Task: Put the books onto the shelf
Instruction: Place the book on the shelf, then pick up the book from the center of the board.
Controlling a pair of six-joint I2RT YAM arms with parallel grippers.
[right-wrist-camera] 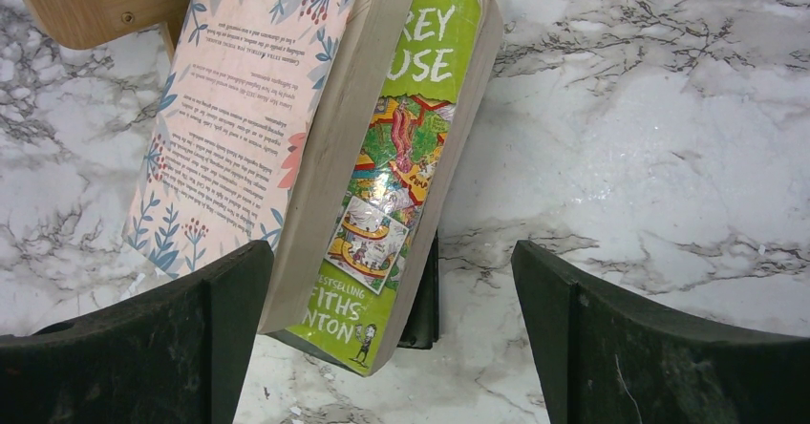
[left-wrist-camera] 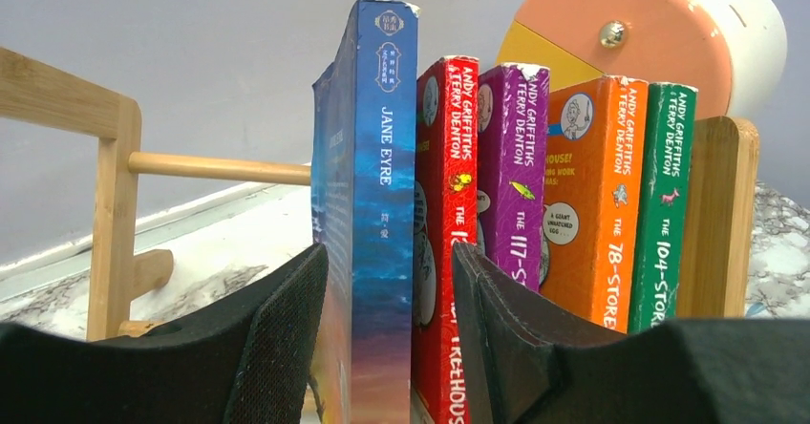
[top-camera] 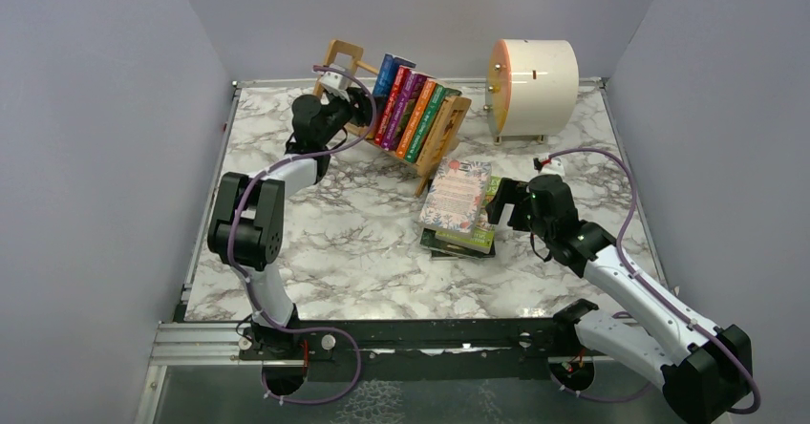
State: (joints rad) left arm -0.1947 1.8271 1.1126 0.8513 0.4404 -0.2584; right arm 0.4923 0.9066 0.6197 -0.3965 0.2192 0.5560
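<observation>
The wooden shelf (top-camera: pixel 449 123) (left-wrist-camera: pixel 115 185) stands at the back with several books upright in it: a blue book (top-camera: pixel 392 71) (left-wrist-camera: pixel 368 157), then red (left-wrist-camera: pixel 444 176), purple, orange and green ones. My left gripper (top-camera: pixel 358 109) (left-wrist-camera: pixel 387 252) straddles the blue book, open slightly wider than it; the right pad overlaps the red spine. Three more books lie stacked on the table: a floral pink one (top-camera: pixel 457 193) (right-wrist-camera: pixel 239 109), a bright green one (right-wrist-camera: pixel 411 157), a dark one (right-wrist-camera: pixel 428 300) underneath. My right gripper (top-camera: pixel 497 204) (right-wrist-camera: pixel 392 252) hovers open over the stack's right edge, holding nothing.
A cream drum with an orange face (top-camera: pixel 533 75) (left-wrist-camera: pixel 659 23) stands right of the shelf. Grey walls enclose the marble table (top-camera: pixel 363 252) on three sides. The shelf's right end piece (right-wrist-camera: pixel 95 4) sits close to the stack's far end.
</observation>
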